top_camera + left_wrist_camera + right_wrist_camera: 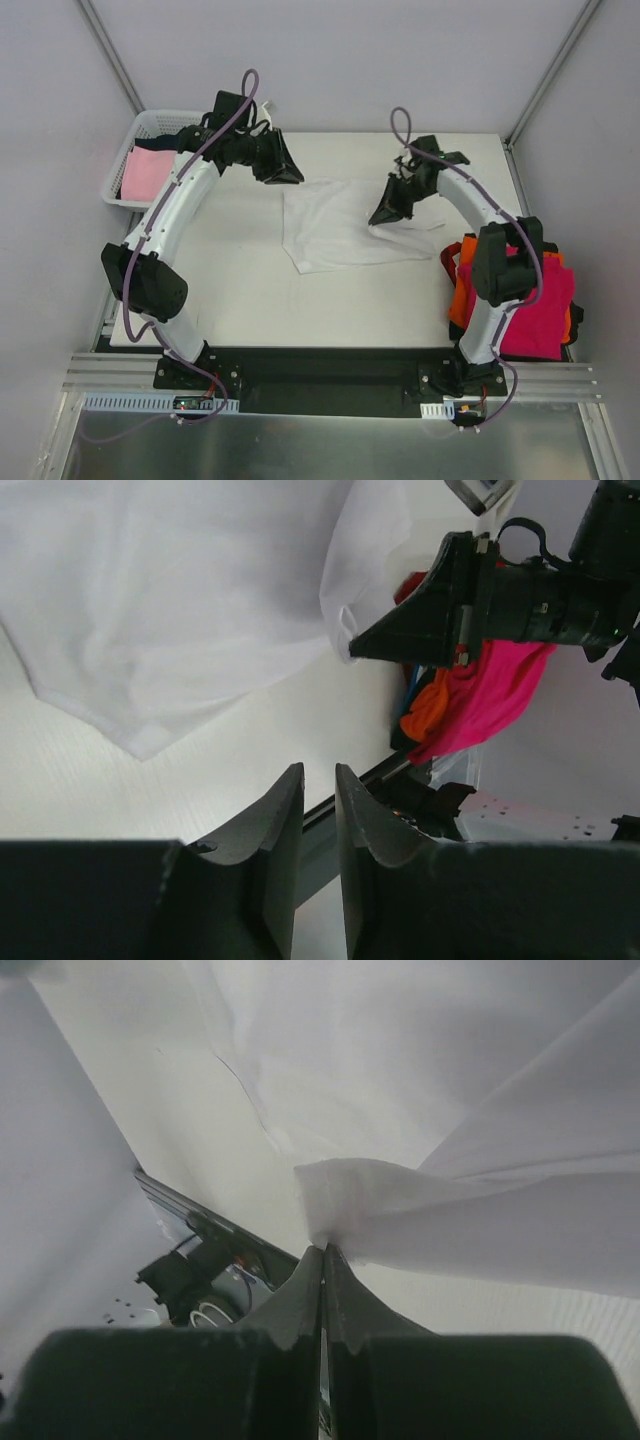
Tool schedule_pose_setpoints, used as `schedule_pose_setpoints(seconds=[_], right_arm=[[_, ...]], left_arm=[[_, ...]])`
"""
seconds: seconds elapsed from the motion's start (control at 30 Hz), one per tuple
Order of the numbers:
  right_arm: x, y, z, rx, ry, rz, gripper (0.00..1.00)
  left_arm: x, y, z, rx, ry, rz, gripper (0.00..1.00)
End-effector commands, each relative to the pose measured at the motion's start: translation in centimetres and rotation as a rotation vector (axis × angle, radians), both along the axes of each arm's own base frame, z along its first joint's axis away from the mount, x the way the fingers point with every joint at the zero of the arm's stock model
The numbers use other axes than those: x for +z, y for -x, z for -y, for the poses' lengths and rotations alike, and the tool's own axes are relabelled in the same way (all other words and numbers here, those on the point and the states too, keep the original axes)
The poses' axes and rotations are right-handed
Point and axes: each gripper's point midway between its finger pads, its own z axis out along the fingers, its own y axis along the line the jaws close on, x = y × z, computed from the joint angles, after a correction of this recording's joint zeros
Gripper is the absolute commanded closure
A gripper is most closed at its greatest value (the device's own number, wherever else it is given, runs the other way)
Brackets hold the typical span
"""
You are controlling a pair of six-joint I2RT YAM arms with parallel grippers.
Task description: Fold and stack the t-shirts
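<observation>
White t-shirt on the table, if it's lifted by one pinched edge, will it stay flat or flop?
Probably floppy: the white t-shirt bunches into a soft fold where the right gripper pinches it. Likely light: the raised edge hangs from that small pinch. Pushed, it would probably wrinkle, not slide.

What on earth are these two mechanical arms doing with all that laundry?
They are folding t-shirts. The right arm's fingers are shut on an edge of the white cloth t-shirt spread in the middle of the table, lifting that edge. The left arm's fingers hover slightly apart near the shirt's far left corner, holding nothing. A pile of magenta and orange shirts sits at the right side, and a pale pink shirt lies in the white plastic basket on the left.
</observation>
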Motion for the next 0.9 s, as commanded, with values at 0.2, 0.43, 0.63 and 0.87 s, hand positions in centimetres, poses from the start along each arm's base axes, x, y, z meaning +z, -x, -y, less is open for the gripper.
schedule_pose_setpoints(seconds=[0.2,0.43,0.63,0.87], right_arm=[[-1.5,2.0,0.1,0.005,0.183,-0.001,0.99],[2.2,-0.5,5.1,-0.176,0.259,0.067,0.99],[3.1,0.5,8.2,-0.321,0.378,0.06,0.99],[2.4,3.1,9.4,-0.395,0.415,-0.001,0.99]], left_arm=[[-6.7,2.0,-2.0,-0.012,-0.115,-0.098,0.84],[-8.8,2.4,-1.9,-0.027,-0.12,-0.16,0.85],[-11.2,1.3,-1.2,-0.043,-0.114,-0.194,0.85],[-18.9,-0.3,1.2,-0.076,-0.034,-0.368,0.83]])
